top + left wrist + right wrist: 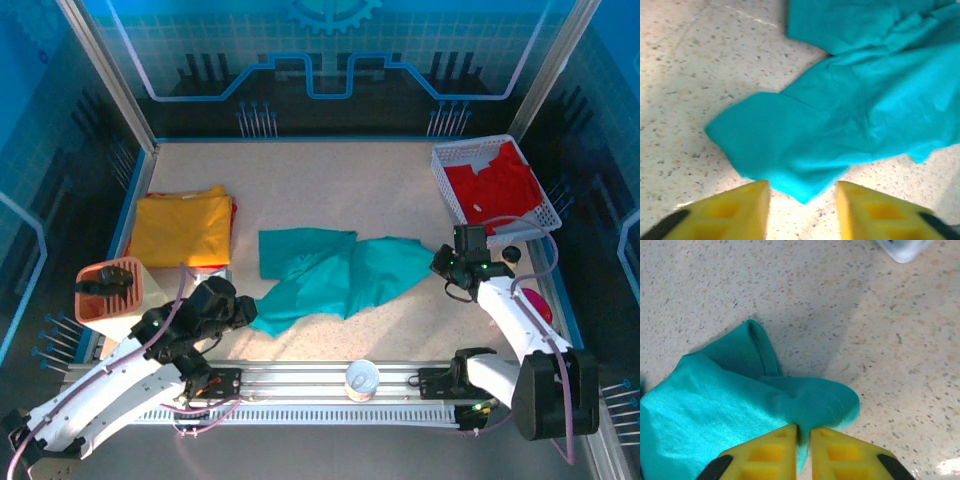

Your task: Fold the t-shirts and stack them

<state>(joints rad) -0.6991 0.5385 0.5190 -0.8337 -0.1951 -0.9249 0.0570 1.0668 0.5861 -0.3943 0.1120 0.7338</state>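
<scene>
A teal-green t-shirt [340, 275] lies crumpled across the middle of the table. My left gripper [250, 312] is at its near-left corner, open; in the left wrist view the pointed cloth corner [800, 185] rests on the table just ahead of the yellow fingertips [755, 200], with nothing pinched in the left gripper [802, 192]. My right gripper [440, 262] is at the shirt's right end, where the right gripper [804, 432] stands nearly closed with a fold of teal cloth [820, 405] pinched in the narrow gap. A folded mustard-yellow t-shirt [182, 228] lies at the far left. A red t-shirt [497, 185] sits in the white mesh basket [455, 160].
A salmon-coloured mesh bin [108, 290] stands at the left edge near my left arm. A white cup [362, 380] sits on the front rail between the bases. A pink object [537, 303] lies by the right arm. Bare table stretches behind the teal shirt.
</scene>
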